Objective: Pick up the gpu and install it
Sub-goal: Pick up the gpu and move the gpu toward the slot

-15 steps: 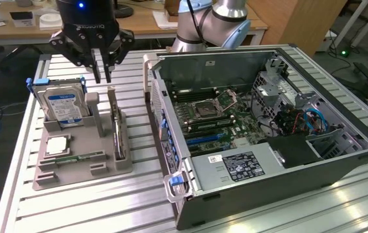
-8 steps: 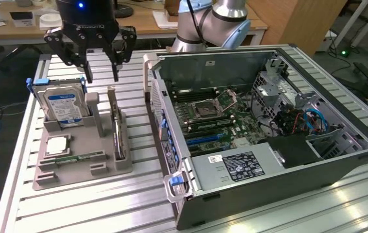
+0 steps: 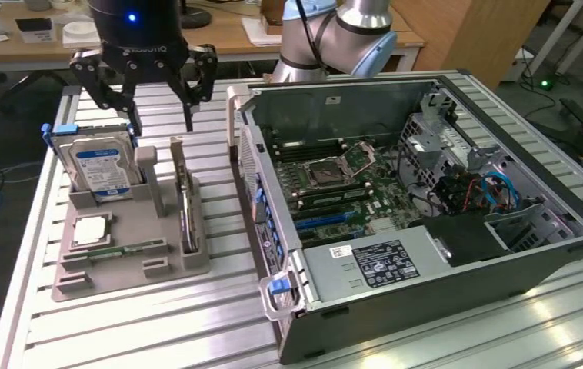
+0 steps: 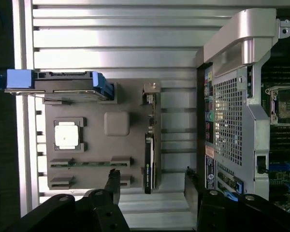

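In the exterior view, the gripper (image 3: 161,123) hangs in the upper left of the frame with its fingers spread wide and nothing between them. It is above the far end of the grey holder (image 3: 132,223), which sits on the slatted table (image 3: 148,323) at the exterior view's left. The gpu (image 3: 184,211) stands on its long edge in a slot along the holder's right side, untouched and well below the fingertips. A hard drive (image 3: 101,169) stands upright in the holder's far left corner, and a processor chip (image 3: 88,231) lies flat and a memory stick (image 3: 128,250) stands on its long edge nearer the camera. The open computer case (image 3: 425,192) fills the right half of the frame, with its board exposed.

In the wrist view, the gripper (image 4: 151,173) looks straight down, and the gpu (image 4: 148,159) appears edge-on as a thin dark strip. One end of the strip lies in the gap between the two open fingers (image 4: 113,176). The hard drive (image 4: 72,79) sits at the far side of the holder (image 4: 96,145). The computer case (image 4: 232,111) stands just beside the holder.

The step in hand appears to be the approach for the pick-up: the card is not yet grasped and nothing is installed. A grasp looks to call for the fingers to straddle the card's thin upper edge and stay square to it. They would also need to keep clear of the holder's posts.
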You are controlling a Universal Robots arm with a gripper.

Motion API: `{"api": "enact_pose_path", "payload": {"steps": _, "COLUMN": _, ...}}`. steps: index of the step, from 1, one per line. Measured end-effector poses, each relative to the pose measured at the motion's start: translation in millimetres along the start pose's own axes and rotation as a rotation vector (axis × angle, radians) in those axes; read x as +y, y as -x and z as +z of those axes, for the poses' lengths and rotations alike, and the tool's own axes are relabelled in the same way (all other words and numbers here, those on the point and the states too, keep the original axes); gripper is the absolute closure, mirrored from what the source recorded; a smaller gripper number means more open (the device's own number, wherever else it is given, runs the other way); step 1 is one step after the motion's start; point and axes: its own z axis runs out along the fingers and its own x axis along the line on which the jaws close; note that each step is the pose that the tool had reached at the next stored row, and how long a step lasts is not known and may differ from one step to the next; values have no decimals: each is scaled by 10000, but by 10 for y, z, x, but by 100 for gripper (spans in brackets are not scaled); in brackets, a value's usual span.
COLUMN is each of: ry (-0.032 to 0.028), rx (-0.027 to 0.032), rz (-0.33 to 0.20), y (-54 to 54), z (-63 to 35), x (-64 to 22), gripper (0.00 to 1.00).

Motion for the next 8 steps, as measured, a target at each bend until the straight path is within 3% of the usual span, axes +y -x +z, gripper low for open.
{"api": "enact_pose_path", "payload": {"steps": 8, "ry": 4, "rx": 8, "rz": -195, "y": -2, "z": 145, "x": -6, "gripper": 35}}
